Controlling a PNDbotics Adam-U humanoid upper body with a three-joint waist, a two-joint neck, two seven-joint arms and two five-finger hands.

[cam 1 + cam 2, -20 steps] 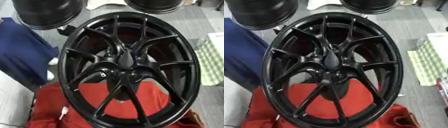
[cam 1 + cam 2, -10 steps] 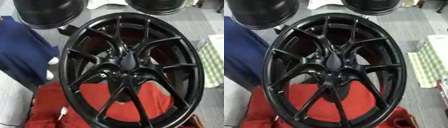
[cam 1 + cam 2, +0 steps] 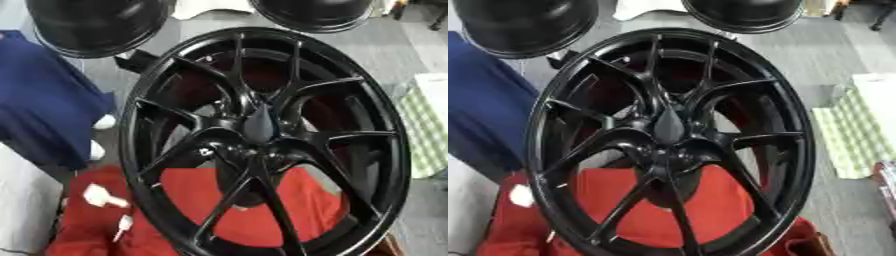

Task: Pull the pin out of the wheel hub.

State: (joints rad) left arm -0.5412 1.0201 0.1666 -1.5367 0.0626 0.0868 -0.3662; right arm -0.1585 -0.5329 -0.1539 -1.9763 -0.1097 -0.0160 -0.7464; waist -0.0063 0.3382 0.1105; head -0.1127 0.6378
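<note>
Neither robot hand is shown in either view, so the state of the fingers cannot be told. Most of the scene is filled by the black wheel hub (image 3: 262,145), which is seen tilted over a red cloth (image 3: 192,200), with a dark tapered pin (image 3: 260,122) standing at its centre where the spokes meet. Two more black rims (image 3: 522,25) are seen beyond it, and a blue cloth (image 3: 44,110) lies at the left.

Black wheel hub (image 3: 667,142) fills the view, spokes meeting at its centre. Red cloth (image 3: 636,200) beneath it. Blue fabric (image 3: 487,100) at left. Green checked item (image 3: 855,135) at right.
</note>
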